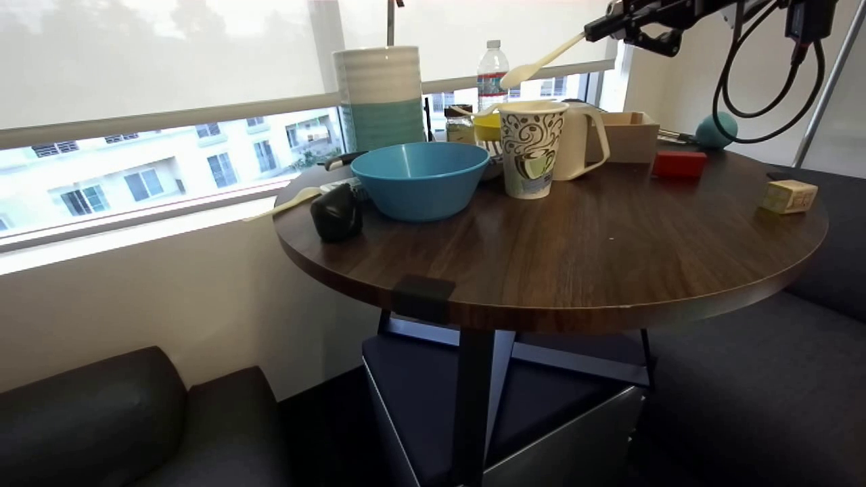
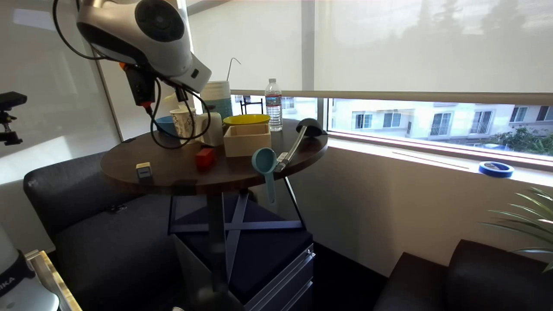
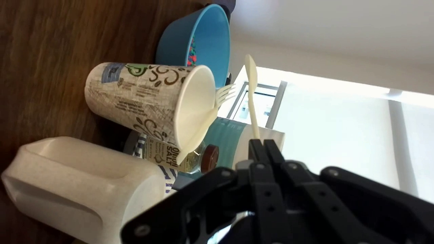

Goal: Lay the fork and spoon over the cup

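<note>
The cream cup (image 1: 531,152) with its dark swirl pattern stands upright on the round table, behind and to the right of the blue bowl in an exterior view. Across its open rim lies the cream fork (image 3: 202,130), tines toward the blue bowl and handle end past the rim in the wrist view. Jaws together, my gripper (image 3: 262,140) holds the cream spoon (image 3: 252,84) by its handle end. In an exterior view the spoon (image 1: 541,65) slants down from the fingertips, its bowl end higher than the cup and apart from it. The arm blocks most of the gripper in an exterior view.
Close beside the cup are the blue bowl (image 1: 419,181) and a cream pitcher (image 3: 88,186). An onion salt jar (image 3: 169,154), a white-teal canister (image 1: 379,98), a water bottle (image 2: 273,103) and a yellow bowl (image 2: 246,119) stand around. A wooden box (image 2: 247,140) and red block (image 2: 205,159) sit nearby.
</note>
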Robot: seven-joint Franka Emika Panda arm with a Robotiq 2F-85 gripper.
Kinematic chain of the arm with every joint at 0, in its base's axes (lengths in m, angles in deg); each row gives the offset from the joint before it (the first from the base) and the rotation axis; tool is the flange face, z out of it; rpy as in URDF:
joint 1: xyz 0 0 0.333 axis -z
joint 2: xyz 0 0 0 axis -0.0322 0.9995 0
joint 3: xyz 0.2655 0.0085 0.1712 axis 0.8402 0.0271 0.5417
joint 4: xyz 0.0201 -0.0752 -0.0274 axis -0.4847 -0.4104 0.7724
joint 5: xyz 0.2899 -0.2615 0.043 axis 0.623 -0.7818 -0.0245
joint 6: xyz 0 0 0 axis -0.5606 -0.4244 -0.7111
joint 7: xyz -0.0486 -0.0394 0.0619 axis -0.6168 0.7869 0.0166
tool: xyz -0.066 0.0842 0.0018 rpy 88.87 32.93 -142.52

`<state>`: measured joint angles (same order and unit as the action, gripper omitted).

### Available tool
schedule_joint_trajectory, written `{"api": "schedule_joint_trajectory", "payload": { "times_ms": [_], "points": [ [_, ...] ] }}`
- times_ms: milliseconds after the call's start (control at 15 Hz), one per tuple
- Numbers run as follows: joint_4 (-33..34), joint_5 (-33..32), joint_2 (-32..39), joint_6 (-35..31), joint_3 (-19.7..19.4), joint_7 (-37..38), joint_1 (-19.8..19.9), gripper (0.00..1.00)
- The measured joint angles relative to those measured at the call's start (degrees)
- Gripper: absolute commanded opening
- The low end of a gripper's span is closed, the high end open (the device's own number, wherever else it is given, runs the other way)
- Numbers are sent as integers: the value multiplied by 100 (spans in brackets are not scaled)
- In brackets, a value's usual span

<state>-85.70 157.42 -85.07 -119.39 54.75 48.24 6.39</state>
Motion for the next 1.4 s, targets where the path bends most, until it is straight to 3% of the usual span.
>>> {"api": "schedule_joint_trajectory", "payload": {
  "times_ms": [1400],
  "points": [
    [-196,1118,633,-84,228,288,218,1]
  ]
}}
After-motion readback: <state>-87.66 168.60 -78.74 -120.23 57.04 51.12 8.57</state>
